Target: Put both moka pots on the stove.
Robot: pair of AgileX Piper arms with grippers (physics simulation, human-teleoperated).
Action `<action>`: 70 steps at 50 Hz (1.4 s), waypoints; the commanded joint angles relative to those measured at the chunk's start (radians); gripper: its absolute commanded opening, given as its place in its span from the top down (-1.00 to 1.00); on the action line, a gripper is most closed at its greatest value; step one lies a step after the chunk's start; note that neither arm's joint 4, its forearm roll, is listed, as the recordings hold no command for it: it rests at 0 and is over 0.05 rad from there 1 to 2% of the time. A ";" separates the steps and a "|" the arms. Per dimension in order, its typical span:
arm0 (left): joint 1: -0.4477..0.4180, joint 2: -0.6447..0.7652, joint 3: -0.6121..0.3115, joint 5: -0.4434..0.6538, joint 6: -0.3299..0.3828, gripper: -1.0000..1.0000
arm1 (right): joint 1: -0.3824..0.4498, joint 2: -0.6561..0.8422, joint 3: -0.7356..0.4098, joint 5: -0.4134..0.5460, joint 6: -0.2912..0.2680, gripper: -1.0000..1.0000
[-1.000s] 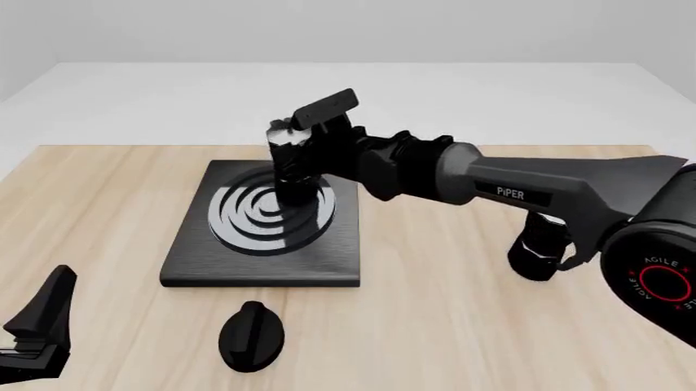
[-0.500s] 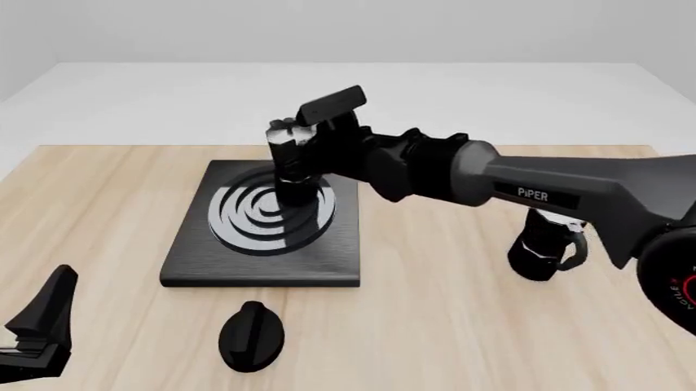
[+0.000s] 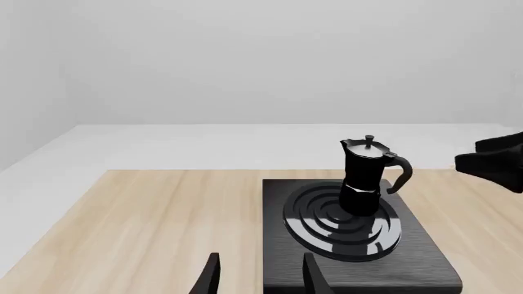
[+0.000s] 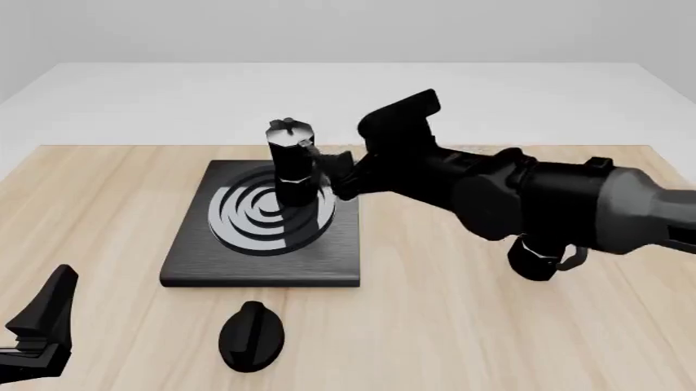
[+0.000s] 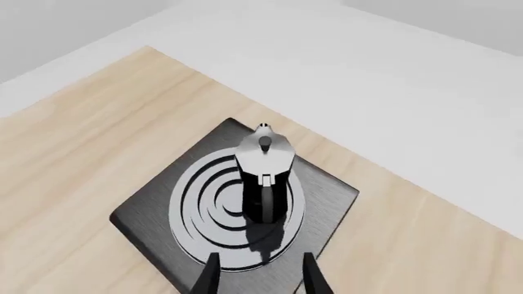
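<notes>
One moka pot stands upright on the stove, slightly to the back right of the centre of the ring burner. Black faceted body, narrow waist, silvery-grey lid with top knob; handle points toward the right arm. Nothing touches it.

Right gripper: jaws apart, empty, two fingertips showing in the right wrist view with the pot and burner seen beyond the gap between them. In the front view the right arm sits just to the right of the pot, raised above the counter, apart from the pot.

Second moka pot stands on the counter well to the right of the stove, mostly hidden behind the right arm; only its lower body and handle show.

Left gripper: jaws apart, empty, low at the near left corner of the counter, well apart from the stove.

Oval black knob lies on the counter just in front of the stove.
</notes>
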 commanded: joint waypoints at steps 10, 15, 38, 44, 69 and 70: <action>-0.014 0.086 0.013 -0.075 -0.019 -1.00 | -0.227 -0.628 0.352 0.105 -0.080 -1.00; -0.013 0.036 0.009 -0.040 -0.011 -1.00 | -0.332 -0.770 0.396 0.179 -0.095 -1.00; -0.012 0.004 -0.004 0.001 -0.009 -1.00 | -0.695 -0.997 0.553 0.227 -0.191 -1.00; -0.012 0.004 -0.004 0.001 -0.009 -1.00 | -0.733 -0.961 0.578 0.191 -0.194 -1.00; -0.012 0.005 -0.004 0.001 -0.009 -1.00 | -0.771 -0.821 0.677 0.053 -0.135 -1.00; -0.012 0.005 -0.004 0.001 -0.009 -1.00 | -0.769 -0.812 0.680 0.044 -0.133 -1.00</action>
